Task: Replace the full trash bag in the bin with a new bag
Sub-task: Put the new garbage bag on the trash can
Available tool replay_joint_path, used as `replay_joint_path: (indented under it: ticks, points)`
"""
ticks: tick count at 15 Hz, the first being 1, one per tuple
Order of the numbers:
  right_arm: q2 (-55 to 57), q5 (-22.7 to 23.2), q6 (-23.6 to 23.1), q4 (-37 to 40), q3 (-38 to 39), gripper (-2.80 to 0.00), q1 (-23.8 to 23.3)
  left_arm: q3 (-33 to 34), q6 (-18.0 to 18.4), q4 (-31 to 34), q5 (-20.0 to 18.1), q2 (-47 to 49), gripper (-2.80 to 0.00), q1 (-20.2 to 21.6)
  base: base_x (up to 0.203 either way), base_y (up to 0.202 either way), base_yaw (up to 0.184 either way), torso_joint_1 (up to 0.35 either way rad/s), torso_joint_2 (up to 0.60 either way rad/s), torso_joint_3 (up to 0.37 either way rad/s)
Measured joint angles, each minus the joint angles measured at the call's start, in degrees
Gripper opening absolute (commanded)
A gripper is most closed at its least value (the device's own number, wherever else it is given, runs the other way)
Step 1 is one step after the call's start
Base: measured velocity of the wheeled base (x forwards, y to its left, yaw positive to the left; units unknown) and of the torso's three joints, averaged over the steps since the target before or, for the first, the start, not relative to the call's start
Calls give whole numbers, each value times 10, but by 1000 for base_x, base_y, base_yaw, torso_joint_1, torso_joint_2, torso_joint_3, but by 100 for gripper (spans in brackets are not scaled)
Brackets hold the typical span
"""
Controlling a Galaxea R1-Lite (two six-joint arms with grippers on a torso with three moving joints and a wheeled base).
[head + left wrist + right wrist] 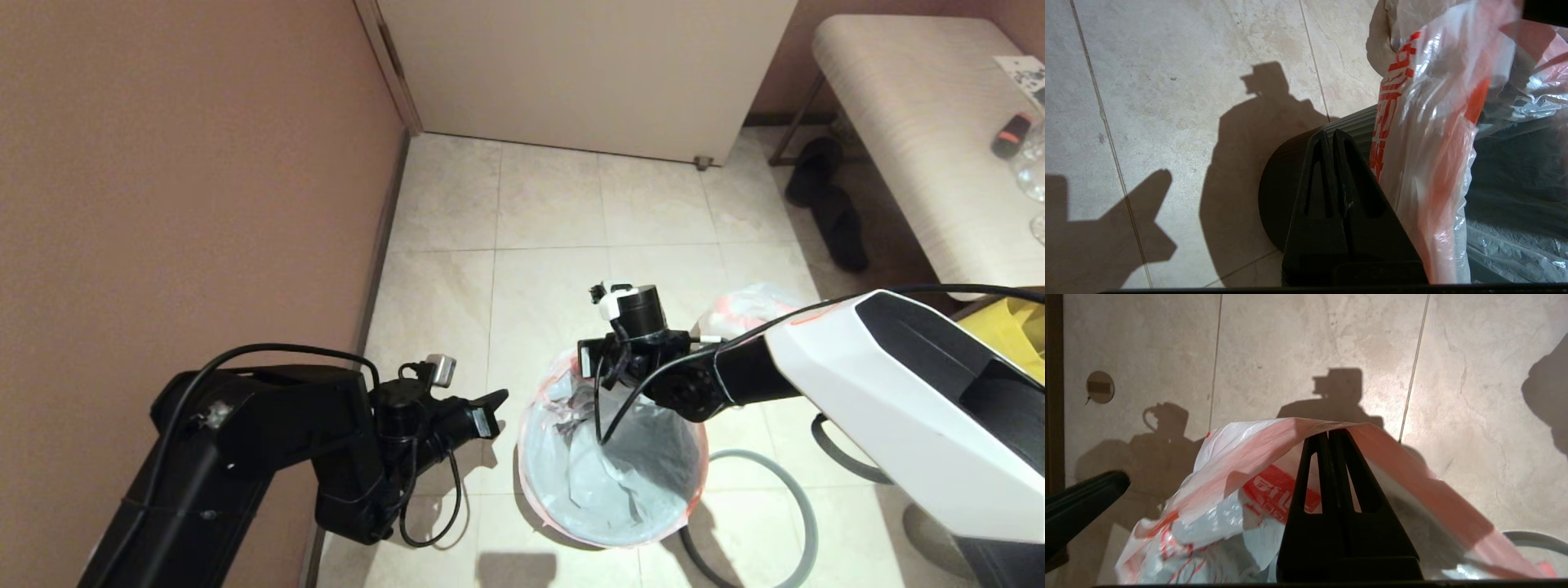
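A: Item one, the new bag point(608, 478)?
B: Sitting in the bin point(1274, 192), its orange-pink mouth folding outward over the rim. Lining step in hand, by my reading.
A: Right pincer point(1328, 435)?
B: Closed, tips pressing under the bag's mouth band at the far rim; whether film is pinched, cannot tell.
A: Left pincer point(488, 411)?
B: Closed, holding nothing, hovering beside the bin.
A: Next?
B: Probably spreading the band round, then fitting the grey hoop point(796, 498) lying on the floor. Full trash bag point(747, 306) resting behind.
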Motion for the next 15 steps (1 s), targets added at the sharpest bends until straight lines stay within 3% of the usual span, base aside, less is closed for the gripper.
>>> replay_joint_path:
  ticks: [4,11,13,15]
  points:
    - [47,-1,-16,0,-60,-280,-12,0,0,0,0,0,-280,0,0,0,0,0,0,0]
    - [90,0,-32,2,-78,-280,-26,7,0,0,-4,-3,-280,-1,0,0,0,0,0,0]
    - [96,0,-42,2,-85,-280,-26,18,-3,0,-25,-9,-280,-1,0,0,0,0,0,0]
    - [96,0,-45,4,-89,-280,-23,43,-22,0,-80,-27,-280,8,0,0,0,0,0,0]
